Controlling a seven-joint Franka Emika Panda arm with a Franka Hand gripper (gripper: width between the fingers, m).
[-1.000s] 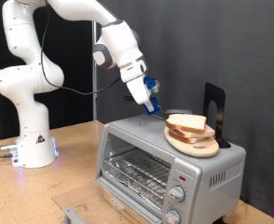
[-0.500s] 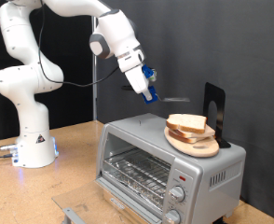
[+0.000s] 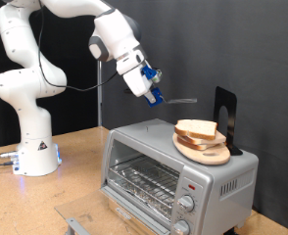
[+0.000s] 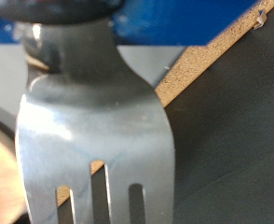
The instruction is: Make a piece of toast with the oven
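The slices of toast (image 3: pixel 196 128) lie on a round wooden plate (image 3: pixel 205 150) on top of the silver oven (image 3: pixel 149 137). The oven's wire rack (image 3: pixel 144 179) shows through its front, and two round knobs (image 3: pixel 186 205) sit at its lower right. My gripper (image 3: pixel 153 93) hangs above the oven's left part, to the left of and higher than the toast. It is shut on a metal spatula (image 3: pixel 182 100) whose blade points toward the exterior view's right. The wrist view is filled by the spatula (image 4: pixel 95 140), held close under the fingers.
A black upright stand (image 3: pixel 224 111) is on the oven behind the plate. The robot base (image 3: pixel 31 147) stands on the wooden table (image 3: pixel 75 171) at the left. A small metal piece (image 3: pixel 75 225) lies at the bottom edge. A black curtain is behind.
The gripper with the spatula has risen. The toast and plate have not moved.
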